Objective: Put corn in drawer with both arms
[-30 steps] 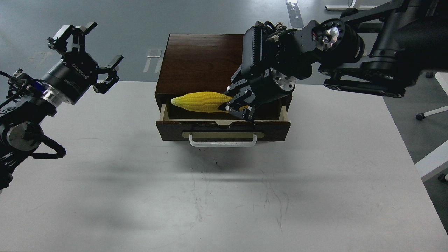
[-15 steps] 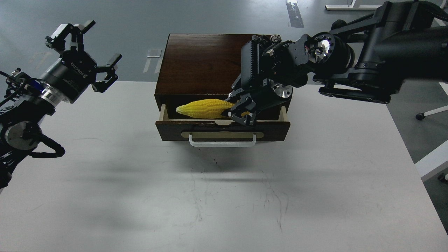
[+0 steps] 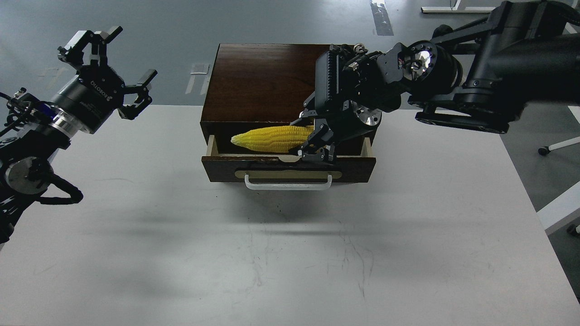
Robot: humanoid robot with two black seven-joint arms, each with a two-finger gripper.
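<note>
The yellow corn (image 3: 269, 138) lies lengthwise inside the open drawer (image 3: 288, 170), tip pointing left. The drawer is pulled out of the dark wooden box (image 3: 258, 81). My right gripper (image 3: 311, 138) reaches down into the drawer at the corn's thick right end. Its fingers (image 3: 317, 154) stand spread above and below that end and look loosened off it. My left gripper (image 3: 115, 68) is open and empty, raised above the table's far left edge, well away from the drawer.
The white table (image 3: 290, 253) spreads in front of the drawer. The drawer's white bar handle (image 3: 288, 183) faces me. My right arm (image 3: 453, 77) crosses over the box's right side. A white desk edge (image 3: 559, 210) stands at the far right.
My right gripper lowered the corn into the drawer. Its fingers have spread, and more of the corn's thick end shows. The left arm has barely moved.
</note>
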